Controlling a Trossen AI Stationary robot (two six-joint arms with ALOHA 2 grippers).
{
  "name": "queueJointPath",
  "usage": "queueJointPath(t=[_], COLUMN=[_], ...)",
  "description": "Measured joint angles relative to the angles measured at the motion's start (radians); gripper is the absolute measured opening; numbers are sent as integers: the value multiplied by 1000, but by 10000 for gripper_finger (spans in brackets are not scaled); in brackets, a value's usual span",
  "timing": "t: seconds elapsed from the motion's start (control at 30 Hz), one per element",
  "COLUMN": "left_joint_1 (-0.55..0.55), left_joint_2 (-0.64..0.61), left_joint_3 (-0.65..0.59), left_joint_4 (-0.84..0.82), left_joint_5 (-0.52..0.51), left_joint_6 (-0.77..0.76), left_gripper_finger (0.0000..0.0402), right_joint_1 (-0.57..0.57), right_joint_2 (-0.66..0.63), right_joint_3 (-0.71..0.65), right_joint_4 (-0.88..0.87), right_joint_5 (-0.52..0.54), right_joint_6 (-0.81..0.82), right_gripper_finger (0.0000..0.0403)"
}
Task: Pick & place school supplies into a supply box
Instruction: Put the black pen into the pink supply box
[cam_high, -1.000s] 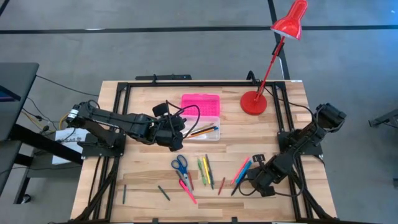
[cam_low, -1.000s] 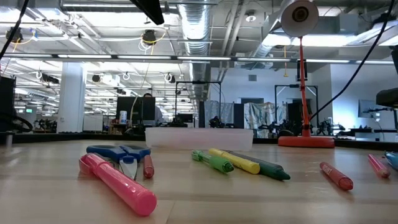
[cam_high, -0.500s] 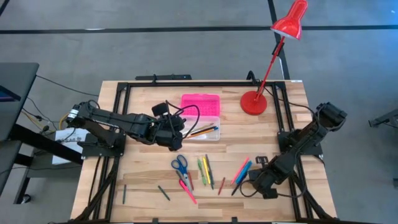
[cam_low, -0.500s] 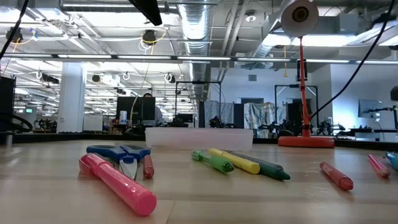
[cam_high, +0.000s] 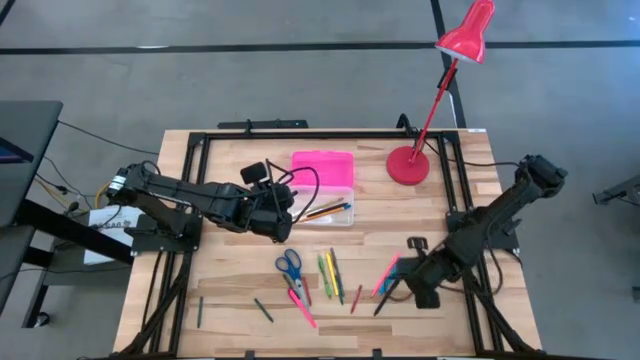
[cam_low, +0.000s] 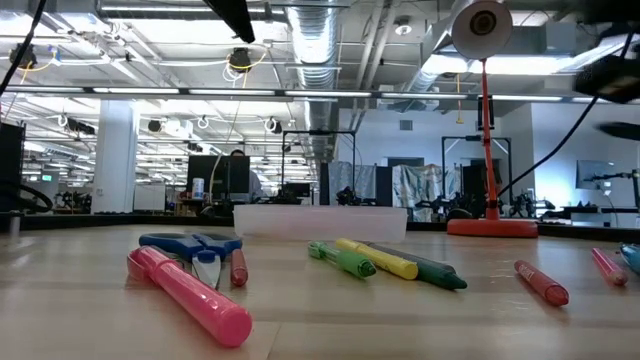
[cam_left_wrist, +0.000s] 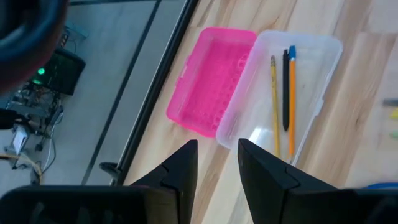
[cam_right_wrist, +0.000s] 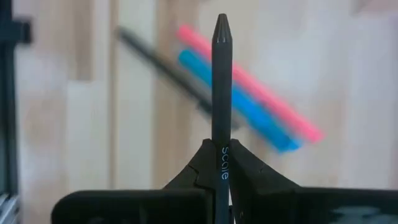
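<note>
The supply box lies open at the table's far middle, pink lid (cam_high: 323, 168) flat behind the clear base (cam_high: 328, 207). In the left wrist view the base (cam_left_wrist: 311, 56) holds a yellow pencil, a black pen and an orange pen. My left gripper (cam_left_wrist: 217, 158) hovers open just left of the box (cam_high: 272, 212), holding nothing. My right gripper (cam_high: 412, 282), at the near right, is shut on a black pen (cam_right_wrist: 221, 81). Pink and blue markers (cam_high: 388, 270) lie beside it. Blue-handled scissors (cam_high: 290, 265), green and yellow markers (cam_high: 330, 275) and a pink marker (cam_high: 302, 303) lie at the near middle. My right gripper pinches the black pen's shaft (cam_right_wrist: 221, 149) between its two fingers. The pen runs along the fingers and sticks out well past their tips, its pointed end (cam_right_wrist: 221, 22) forward. The gripper's own body hides the hold in the high view.
A red desk lamp stands on its round base (cam_high: 407, 165) right of the box, its stem leaning over the far edge. A red pen (cam_high: 356, 298) and two dark pens (cam_high: 263, 310) (cam_high: 199, 310) lie near the front edge. Black frame rails run along both table sides.
My right arm has risen, carrying the black pen; its wrist view is blurred by the motion. My left gripper has kept still over the box's left side. The supplies on the table have not moved.
</note>
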Motion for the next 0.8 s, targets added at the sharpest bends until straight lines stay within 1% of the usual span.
queueJointPath(t=[0.13, 0.3, 0.43, 0.57, 0.7, 0.8], left_joint_1=[-1, -23, -61, -113, -168, -206], left_joint_2=[0, 0, 0, -1, -1, -1], left_joint_3=[0, 0, 0, 0, 0, -9], left_joint_4=[-32, -60, -117, -219, -321, -316], left_joint_5=[-7, -15, -63, -119, -142, -158], left_joint_6=[-51, -77, -165, -310, -462, -510], left_gripper_finger=[109, 109, 109, 109, 109, 109], right_joint_1=[-134, -342, -479, -577, -640, -667], right_joint_2=[-2, 37, 87, 165, 268, 340], right_joint_3=[42, 101, 169, 253, 340, 408], right_joint_4=[-6, 33, 85, 112, 109, 105], right_joint_5=[69, 71, 65, 25, -15, -20], right_joint_6=[-141, -332, -460, -583, -681, -752], right_gripper_finger=[5, 6, 6, 6, 7, 7])
